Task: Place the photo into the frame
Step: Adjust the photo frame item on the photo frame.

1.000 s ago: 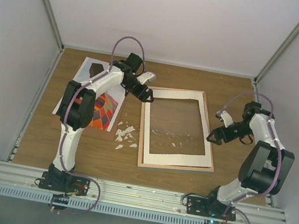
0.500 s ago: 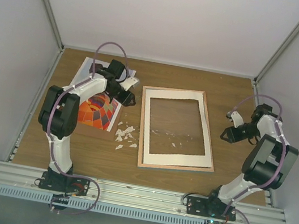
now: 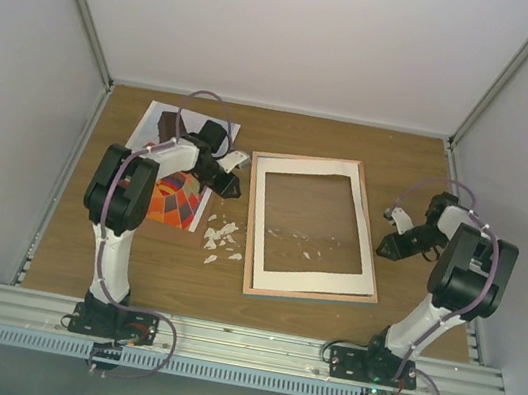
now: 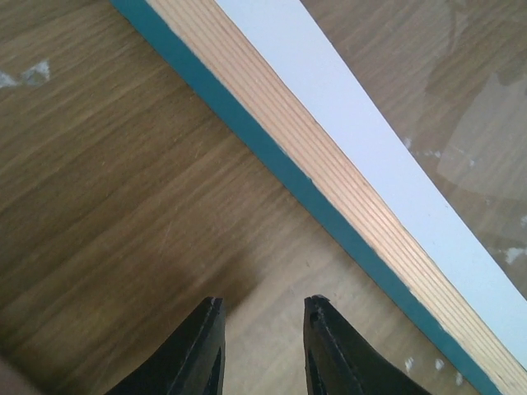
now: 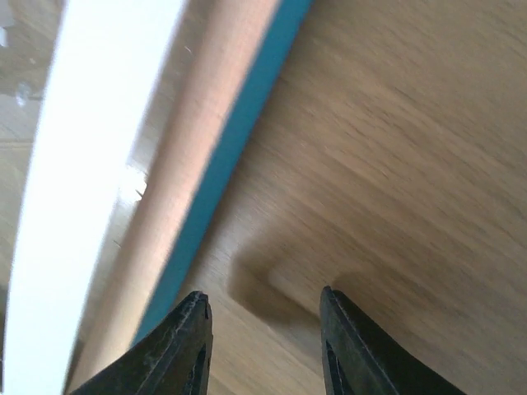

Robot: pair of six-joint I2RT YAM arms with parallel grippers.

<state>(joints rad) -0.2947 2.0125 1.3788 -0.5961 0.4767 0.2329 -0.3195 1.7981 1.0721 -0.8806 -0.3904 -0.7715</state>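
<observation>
The frame (image 3: 315, 228) lies flat mid-table with its teal front down, the wood edge and cream mat up, and the table showing through the opening. The photo (image 3: 177, 201), an orange-red balloon print, lies to the left, partly under my left arm. My left gripper (image 3: 234, 191) is low beside the frame's left edge. In the left wrist view this gripper (image 4: 262, 309) is open over bare wood, the frame (image 4: 329, 164) just ahead. My right gripper (image 3: 383, 247) sits by the frame's right edge. In the right wrist view it (image 5: 262, 298) is open and empty, the frame (image 5: 222, 148) to its left.
White scraps (image 3: 222, 236) lie scattered between the photo and the frame, and a few specks rest on the glass. Pale enclosure walls with metal posts (image 3: 82, 15) close in the table on three sides. An aluminium rail (image 3: 240, 341) runs along the near edge.
Both grippers' jaws have narrowed. My left gripper slid from the frame's upper left corner down along its left edge. My right gripper drew back, then returned to the right edge.
</observation>
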